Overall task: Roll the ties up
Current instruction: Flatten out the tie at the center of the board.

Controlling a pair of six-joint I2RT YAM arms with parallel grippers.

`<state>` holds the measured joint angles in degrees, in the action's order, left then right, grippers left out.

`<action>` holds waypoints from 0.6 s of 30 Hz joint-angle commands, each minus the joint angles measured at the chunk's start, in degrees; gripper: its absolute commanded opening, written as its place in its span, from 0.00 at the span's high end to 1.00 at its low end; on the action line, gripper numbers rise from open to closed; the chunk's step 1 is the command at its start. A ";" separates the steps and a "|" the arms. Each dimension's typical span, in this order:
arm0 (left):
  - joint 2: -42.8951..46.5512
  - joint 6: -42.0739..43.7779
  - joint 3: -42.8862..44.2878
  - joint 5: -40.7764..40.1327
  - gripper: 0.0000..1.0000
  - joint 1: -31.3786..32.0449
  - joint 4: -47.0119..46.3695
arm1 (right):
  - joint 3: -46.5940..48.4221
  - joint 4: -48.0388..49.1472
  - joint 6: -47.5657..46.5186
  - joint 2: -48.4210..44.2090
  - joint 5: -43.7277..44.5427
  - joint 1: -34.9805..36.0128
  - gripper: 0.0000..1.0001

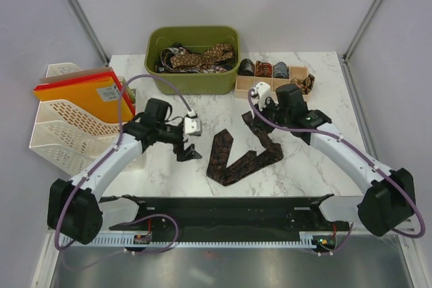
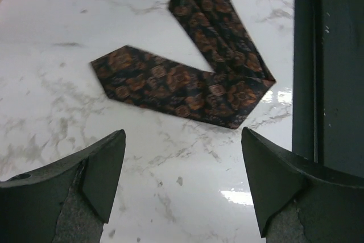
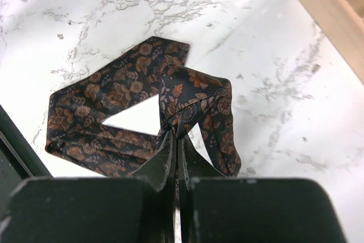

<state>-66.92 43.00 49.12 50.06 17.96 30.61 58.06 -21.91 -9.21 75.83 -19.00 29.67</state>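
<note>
A dark brown patterned tie (image 1: 236, 156) lies on the marble table in a V shape. Its wide pointed end shows in the left wrist view (image 2: 170, 83). My left gripper (image 1: 187, 154) is open and empty, just left of that wide end (image 2: 181, 174). My right gripper (image 1: 260, 114) is shut on the tie's narrow end and holds that end folded over and lifted (image 3: 190, 103). Several rolled ties (image 1: 263, 69) sit in a wooden divided tray (image 1: 273, 87) at the back right. More loose ties (image 1: 202, 57) fill the green bin (image 1: 192, 80).
A white file rack with orange and red folders (image 1: 77, 116) stands at the left. A black rail (image 1: 223, 210) runs along the near edge in front of the arm bases; it shows at the right of the left wrist view (image 2: 330, 66).
</note>
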 commanded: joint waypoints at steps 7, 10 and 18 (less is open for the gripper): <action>-13.31 30.20 -2.01 -8.31 0.09 17.54 0.86 | -3.04 -11.66 -5.29 -7.28 -5.08 -17.43 1.00; -15.61 34.07 -1.93 -9.63 0.09 20.53 0.51 | -2.69 -11.40 -4.41 -6.14 -6.74 -24.01 1.00; -22.46 33.20 -1.23 -16.75 0.33 29.24 -2.57 | -0.67 -7.98 -3.45 -0.87 -9.56 -29.41 1.00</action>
<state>-86.41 73.41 47.03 37.50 44.53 31.07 55.22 -32.97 -12.86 73.30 -25.19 0.21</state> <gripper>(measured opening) 0.773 0.011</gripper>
